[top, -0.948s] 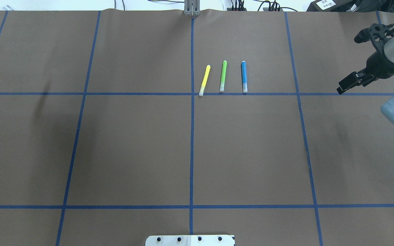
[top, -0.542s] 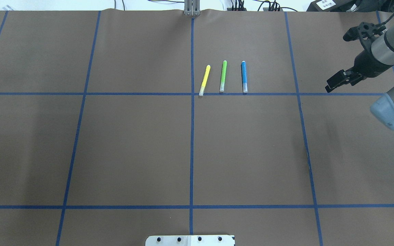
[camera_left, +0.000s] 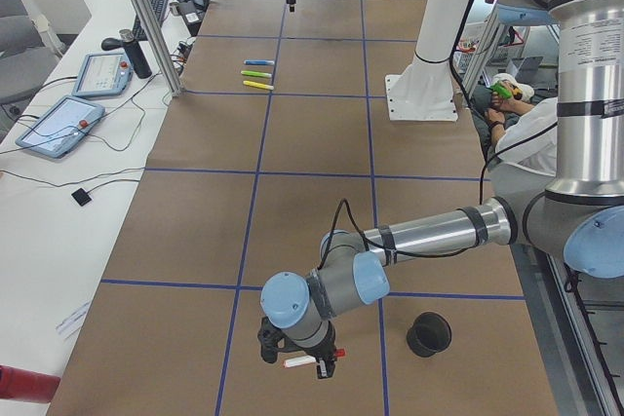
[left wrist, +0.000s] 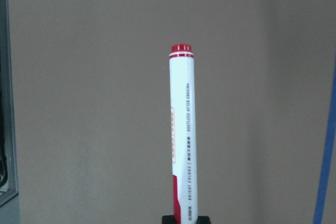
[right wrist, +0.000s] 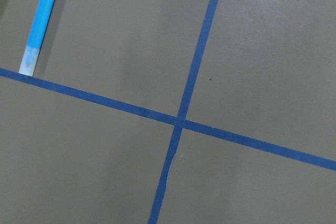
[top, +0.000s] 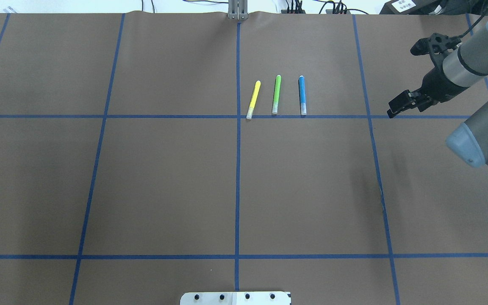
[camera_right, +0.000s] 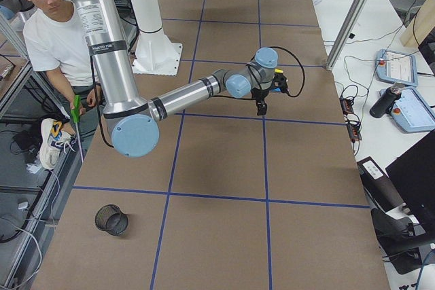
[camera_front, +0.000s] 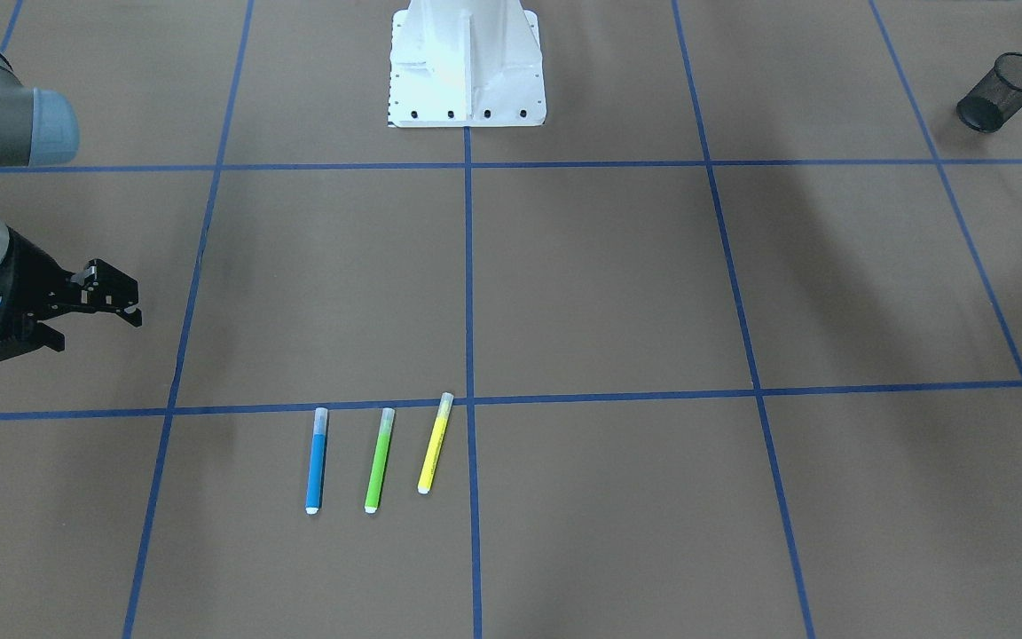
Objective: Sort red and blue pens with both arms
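Note:
The red marker, white-barrelled with red ends, stands between the pads of my left gripper, which is shut on it. In the exterior left view that gripper holds the marker low over the near end of the table, next to a black mesh cup. The blue highlighter lies flat at the far middle and also shows in the right wrist view. My right gripper hovers open and empty to its right, clearly apart from it.
A green highlighter and a yellow highlighter lie parallel to the left of the blue one. A second mesh cup stands at the right end of the table. The white robot base is bolted mid-table. A person sits beside the robot.
My right gripper has travelled left toward the blue highlighter. The left gripper with the red marker, seen at the overhead view's left edge 0.9 s ago, has gone out of that view.

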